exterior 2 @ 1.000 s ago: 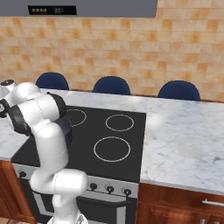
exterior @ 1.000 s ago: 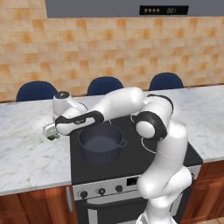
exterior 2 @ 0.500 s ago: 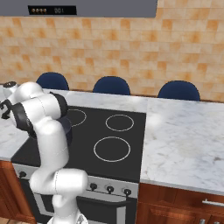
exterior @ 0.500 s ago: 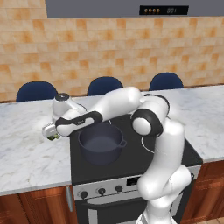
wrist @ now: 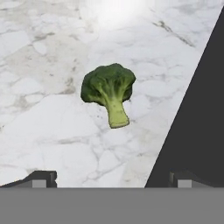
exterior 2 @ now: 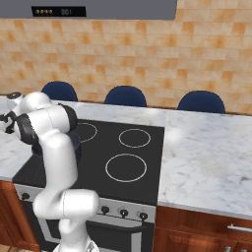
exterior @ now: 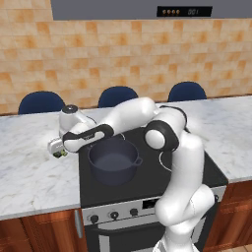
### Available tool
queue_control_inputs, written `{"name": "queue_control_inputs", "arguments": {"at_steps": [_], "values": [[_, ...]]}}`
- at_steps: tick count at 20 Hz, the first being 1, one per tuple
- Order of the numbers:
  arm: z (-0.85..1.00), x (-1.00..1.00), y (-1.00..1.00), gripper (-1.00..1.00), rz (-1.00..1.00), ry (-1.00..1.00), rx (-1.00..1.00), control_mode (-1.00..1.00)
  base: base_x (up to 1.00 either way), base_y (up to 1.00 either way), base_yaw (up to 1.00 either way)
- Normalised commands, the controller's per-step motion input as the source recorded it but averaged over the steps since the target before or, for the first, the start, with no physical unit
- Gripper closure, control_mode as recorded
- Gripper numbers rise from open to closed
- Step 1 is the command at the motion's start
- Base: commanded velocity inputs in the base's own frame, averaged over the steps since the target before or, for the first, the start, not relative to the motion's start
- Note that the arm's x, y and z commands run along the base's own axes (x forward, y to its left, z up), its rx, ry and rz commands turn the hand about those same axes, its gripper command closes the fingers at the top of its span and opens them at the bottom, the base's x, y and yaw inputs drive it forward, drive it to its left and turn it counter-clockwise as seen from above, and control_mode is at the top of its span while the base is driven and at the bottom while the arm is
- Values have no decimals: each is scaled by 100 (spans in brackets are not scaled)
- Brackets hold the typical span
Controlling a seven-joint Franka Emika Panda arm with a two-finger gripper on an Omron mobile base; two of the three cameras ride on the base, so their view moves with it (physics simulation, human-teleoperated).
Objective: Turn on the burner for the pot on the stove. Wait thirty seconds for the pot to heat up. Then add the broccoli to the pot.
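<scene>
Hovering over the white marble table (wrist: 52, 131), the two dark fingers (wrist: 41, 178) stand spread wide and hold nothing; the gripper (wrist: 111, 179) points down at the small green broccoli floret with a paler stalk (wrist: 109, 89), which lies on its side on the stone, centred between the two tips, its stalk turned toward them. That alignment suggests the hand is set for a pickup, so the burner and waiting steps are judged finished, though the knobs on the stove's front panel show too small to read their setting. In the hand view the straight edge of the flat black glass stove (wrist: 197, 131) runs close beside the floret, with bare marble on every other side, so there is open room for the fingers to descend around it. From the left base view the gripper (exterior: 56, 147) sits low at the stove's left margin with the floret (exterior: 61, 154) a green speck just under it. Just beyond that edge stands the wide, round, dark blue-grey metal pot (exterior: 113, 160), lidless on the front left ring, its open mouth near for the transfer. Farther back, three blue chair backs (exterior: 117, 96) line the table's far side, well clear of the arm's path.
</scene>
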Motion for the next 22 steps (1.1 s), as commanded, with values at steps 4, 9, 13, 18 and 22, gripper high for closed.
{"name": "queue_control_inputs", "arguments": {"at_steps": [4,9,13,18,22], "values": [[-14,16,2,-100,0,-1,0,-100,0,0,0],[-11,17,7,-100,0,0,0,-100,0,0,0],[-4,19,15,-100,0,0,1,-100,0,0,0],[-3,20,17,-100,0,0,1,-100,0,0,0],[-13,20,13,-100,0,0,1,-100,0,0,0]]}}
